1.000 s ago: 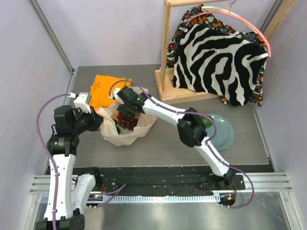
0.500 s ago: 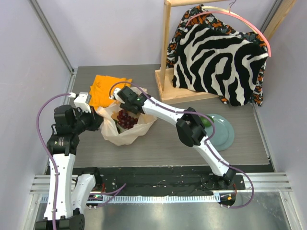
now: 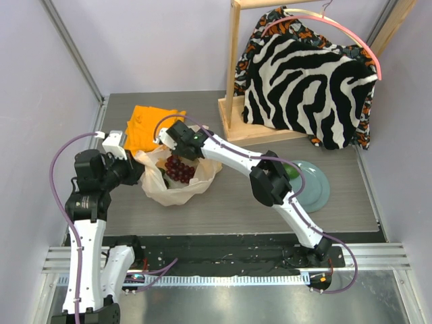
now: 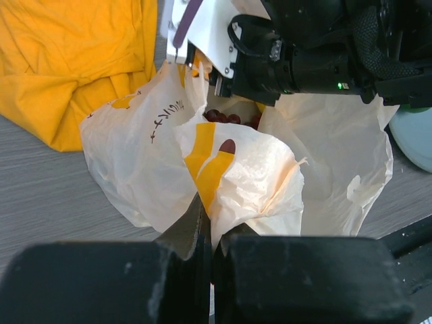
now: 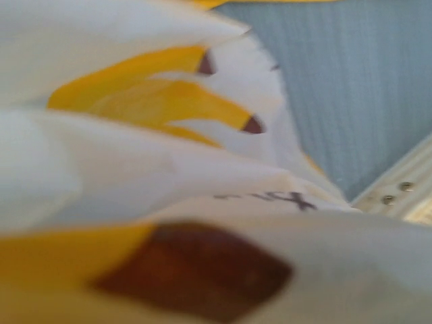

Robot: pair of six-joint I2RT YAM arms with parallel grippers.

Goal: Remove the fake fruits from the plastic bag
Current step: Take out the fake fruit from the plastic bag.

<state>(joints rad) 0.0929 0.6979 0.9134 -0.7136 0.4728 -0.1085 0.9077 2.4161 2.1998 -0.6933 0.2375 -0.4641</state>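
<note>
The plastic bag (image 3: 177, 185) lies crumpled at the table's left, mouth upward. Dark red grapes (image 3: 180, 169) show inside it, and again past the rim in the left wrist view (image 4: 233, 118). My left gripper (image 4: 212, 226) is shut on a fold of the bag's left edge (image 4: 256, 175). My right gripper (image 3: 181, 154) reaches down into the bag's mouth right above the grapes. Its fingers are hidden by the plastic. The right wrist view shows mostly blurred bag plastic (image 5: 202, 202) with yellow and maroon marks.
A folded orange cloth (image 3: 152, 125) lies just behind the bag. A teal plate (image 3: 314, 189) sits at the right, with something green (image 3: 291, 172) on it, partly behind the right arm. A wooden rack (image 3: 233, 128) carries a zebra-patterned garment (image 3: 307, 88) at the back right.
The right gripper has shifted slightly at the bag's mouth over the grapes. The left gripper and the bag have stayed where they were.
</note>
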